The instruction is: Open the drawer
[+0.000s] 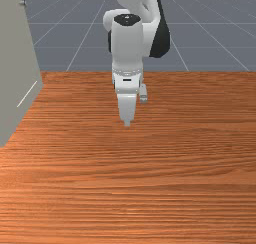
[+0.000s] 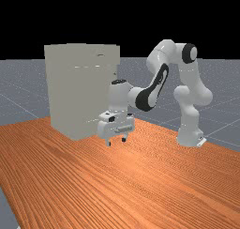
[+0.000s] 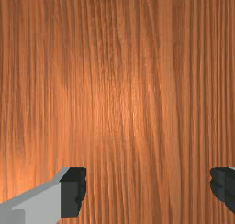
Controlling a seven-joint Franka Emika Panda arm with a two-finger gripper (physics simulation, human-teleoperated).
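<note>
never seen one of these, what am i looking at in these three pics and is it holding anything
This is a simulated Franka Emika Panda robot arm, white and grey, at an orange-brown wooden table. The front view faces the arm across the table; the far view stands farther back and takes in the whole arm; the wrist view looks down past the fingers at the wood. A tall grey-beige cabinet stands on the table, at the front view's left. The end effector holds nothing: its fingers are spread apart above the table.
</note>
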